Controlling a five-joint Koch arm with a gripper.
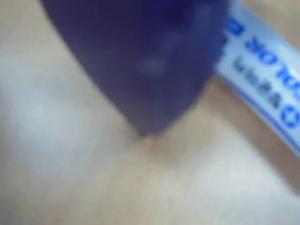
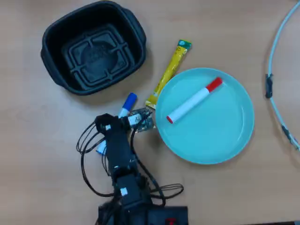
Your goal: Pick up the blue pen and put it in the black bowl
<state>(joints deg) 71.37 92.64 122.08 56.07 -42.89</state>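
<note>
The blue pen (image 2: 128,102) lies slanted on the wooden table just below the black bowl (image 2: 96,54), which is empty. Only its blue cap and a bit of its lower end show in the overhead view; my arm covers the middle. My gripper (image 2: 117,123) is down over the pen's barrel. In the wrist view one dark blue finger (image 1: 150,70) fills the top, with its tip at the table. The pen's white barrel with blue print (image 1: 262,61) lies right beside that finger. The other finger is hidden.
A round teal plate (image 2: 220,136) with a red-capped marker (image 2: 194,100) on it sits right of the gripper. A yellow sachet (image 2: 169,72) lies between plate and bowl. The arm's black cables (image 2: 89,159) loop at lower left. A pale tube (image 2: 276,51) curves along the right edge.
</note>
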